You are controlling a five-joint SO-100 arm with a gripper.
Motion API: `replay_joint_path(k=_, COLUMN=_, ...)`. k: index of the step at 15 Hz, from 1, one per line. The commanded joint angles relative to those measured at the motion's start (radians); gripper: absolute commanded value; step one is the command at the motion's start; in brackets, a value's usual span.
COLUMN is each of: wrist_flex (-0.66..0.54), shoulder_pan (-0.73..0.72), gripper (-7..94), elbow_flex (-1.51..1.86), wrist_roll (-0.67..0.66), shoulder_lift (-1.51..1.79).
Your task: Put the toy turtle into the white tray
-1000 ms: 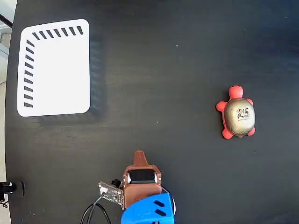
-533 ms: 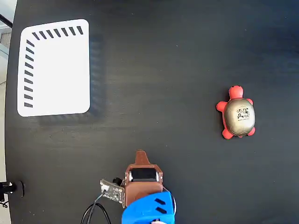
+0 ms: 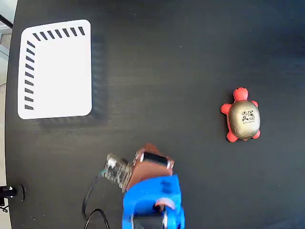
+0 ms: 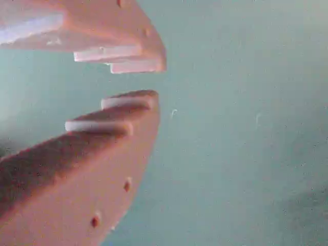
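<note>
Black tabletop (image 3: 167, 71) fills the fixed view, with the turtle (image 3: 242, 116) lying flat on it at the right, red head toward the top edge and gold shell up, untouched. White and slotted along its top and left edges, the tray (image 3: 56, 69) sits at the upper left, well apart from the turtle and with nothing in it. Between them, low in the frame, the blue-bodied arm (image 3: 152, 205) reaches up from the bottom edge, its brown gripper (image 3: 151, 151) blurred and nowhere near either object. In the wrist view the gripper (image 4: 148, 82) shows its two pinkish fingers (image 4: 92, 169) slightly apart at the tips, a narrow gap between them and nothing held; only bare surface lies beyond. Judging from this, the pickup has not begun: the arm looks to be setting out from near its base, and the turtle lies off to the right of the gripper, so a reach that way appears to be the step in hand. A small circuit board (image 3: 114, 170) and a dark cable (image 3: 90, 212) hang at the gripper's left side. Nothing stands on the table between gripper and turtle, nor between turtle and tray; the route looks open, and the smooth domed shell may be the harder part to grip.
</note>
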Motion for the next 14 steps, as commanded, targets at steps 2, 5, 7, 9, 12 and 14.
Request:
replay_joint_path(k=2, wrist_flex=0.1, shoulder_pan=0.117, gripper=0, elbow_flex=-0.345, wrist_roll=0.087, shoulder_lift=-0.219)
replay_joint_path(k=5, wrist_flex=0.244, shoulder_pan=0.255, gripper=0, elbow_flex=-0.578, wrist_roll=0.146, shoulder_lift=-0.405)
replay_joint_path(k=7, wrist_flex=0.333, shoulder_pan=0.341, gripper=0, elbow_flex=-0.712, wrist_roll=0.132, shoulder_lift=-0.511)
replay_joint_path(k=9, wrist_flex=0.374, shoulder_pan=0.422, gripper=0, elbow_flex=-0.824, wrist_roll=0.121, shoulder_lift=-0.607)
replay_joint_path(k=12, wrist_flex=0.377, shoulder_pan=0.522, gripper=0, elbow_flex=-0.973, wrist_roll=0.112, shoulder_lift=-0.77)
replay_joint_path(k=14, wrist_flex=0.377, shoulder_pan=0.578, gripper=0, elbow_flex=-1.069, wrist_roll=0.112, shoulder_lift=-0.884)
